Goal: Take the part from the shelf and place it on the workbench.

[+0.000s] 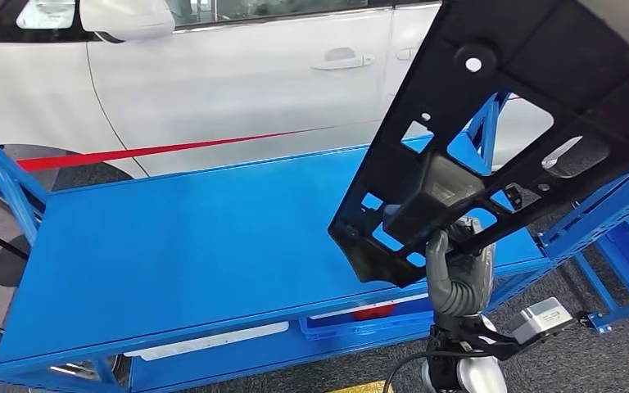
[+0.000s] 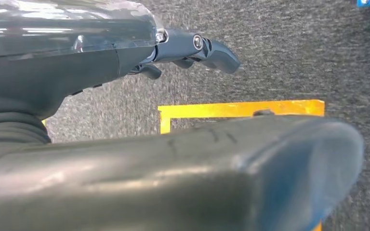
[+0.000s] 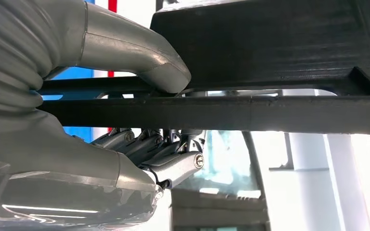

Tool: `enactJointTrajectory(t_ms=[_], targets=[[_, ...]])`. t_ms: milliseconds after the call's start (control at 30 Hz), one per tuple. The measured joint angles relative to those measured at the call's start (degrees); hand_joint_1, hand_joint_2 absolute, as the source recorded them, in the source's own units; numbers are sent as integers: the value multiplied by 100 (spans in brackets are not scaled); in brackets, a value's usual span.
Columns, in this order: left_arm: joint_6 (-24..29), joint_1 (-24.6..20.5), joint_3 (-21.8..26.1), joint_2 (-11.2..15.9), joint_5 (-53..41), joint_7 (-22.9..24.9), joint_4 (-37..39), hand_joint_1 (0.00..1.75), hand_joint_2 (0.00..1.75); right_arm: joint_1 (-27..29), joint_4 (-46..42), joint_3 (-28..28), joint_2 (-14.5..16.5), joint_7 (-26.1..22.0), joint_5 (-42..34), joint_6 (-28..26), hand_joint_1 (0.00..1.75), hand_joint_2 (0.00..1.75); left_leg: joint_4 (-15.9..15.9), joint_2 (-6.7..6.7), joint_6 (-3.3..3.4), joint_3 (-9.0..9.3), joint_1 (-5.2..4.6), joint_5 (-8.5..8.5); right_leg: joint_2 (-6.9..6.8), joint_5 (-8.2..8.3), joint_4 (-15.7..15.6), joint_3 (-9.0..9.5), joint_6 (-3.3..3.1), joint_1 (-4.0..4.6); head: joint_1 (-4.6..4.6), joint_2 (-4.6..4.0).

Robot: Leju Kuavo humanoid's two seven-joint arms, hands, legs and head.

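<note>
My right hand [image 1: 457,274] holds up a large black plastic part [image 1: 500,123], a flat frame with several cut-outs and a boxy block in its middle. The part hangs tilted in the air above the right end of the blue bench top [image 1: 196,237]. In the right wrist view a bar of the part [image 3: 270,113] runs between the thumb [image 3: 139,53] and the curled fingers [image 3: 164,154]. My left hand [image 2: 91,77] hangs over grey carpet with nothing in it, its fingers [image 2: 197,48] apart from the thumb.
A white car [image 1: 254,74] beyond a stretched red tape stands right behind the bench. A lower level under the bench top carries a blue crate [image 1: 360,323]. A blue shelf frame [image 1: 614,213] is at the right. Yellow floor tape [image 2: 241,109] marks the carpet.
</note>
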Motion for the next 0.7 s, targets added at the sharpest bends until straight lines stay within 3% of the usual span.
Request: enactJointTrajectory(t_ms=[67,100,167,233,267,300,333,400,467,500,600,633,700], targets=[[-40,2,0,-7,4,80,0,0,0,1,-5,18,0,-17,20,108,175,175,-25,8,57,-46,-1,113,-1,58,-24,-7,75,-20,0,0],[-54,0,0,-15,4,116,0,0,0,2,-10,26,0,-26,39,171,175,175,-51,18,94,-78,12,182,7,-15,17,-34,107,-24,1,0],[-68,-9,0,-28,4,171,0,0,0,4,-28,40,0,-39,80,291,175,175,-92,48,155,-178,42,323,21,-454,409,-178,157,-41,1,0],[-65,-12,-1,-27,1,198,0,0,0,13,-46,69,0,-43,102,396,175,175,-84,64,175,-322,41,433,23,-978,1144,-378,205,-58,1,0],[-57,-11,-2,-26,-3,202,0,0,0,23,-57,87,0,-43,98,444,175,175,-71,82,171,-401,41,482,22,-1086,1439,-420,227,-64,1,0],[-50,-11,-4,-27,-9,205,0,0,0,35,-73,102,0,-43,86,497,175,175,-52,102,164,-478,43,526,19,-1069,1564,-375,244,-71,1,0],[-44,-12,-7,-28,-16,210,0,0,0,47,-96,111,0,-43,62,549,175,175,-27,129,153,-550,47,559,9,-956,1468,-221,256,-80,1,0],[-41,-11,-13,-28,-21,235,0,0,0,59,-170,121,0,-52,-6,646,175,175,45,188,118,-657,47,596,-130,-746,742,343,267,-95,1,0],[-41,-8,-16,-22,-20,265,0,0,0,82,-263,129,0,-79,-44,705,175,175,120,255,61,-706,27,614,-304,-729,106,758,206,-64,-3,0],[-41,-9,-17,-19,-17,280,0,0,0,107,-312,131,-1,-98,-43,714,175,175,142,293,27,-714,15,625,-339,-760,-21,817,156,-46,-5,0],[-32,-7,-17,-16,4,319,0,0,0,223,-450,127,-2,-143,-27,714,175,175,194,355,-91,-749,25,587,-199,-664,-52,724,-18,-37,-8,0],[-21,-3,-17,-16,20,331,0,0,0,261,-495,124,-2,-148,-21,718,175,175,314,303,-126,-797,34,439,-155,-610,-63,676,-71,-39,-7,0],[8,1,-17,-15,62,356,0,0,0,328,-576,115,1,-150,0,722,175,175,897,147,-161,-988,49,-87,-61,-495,-67,544,-141,-28,-8,0]])
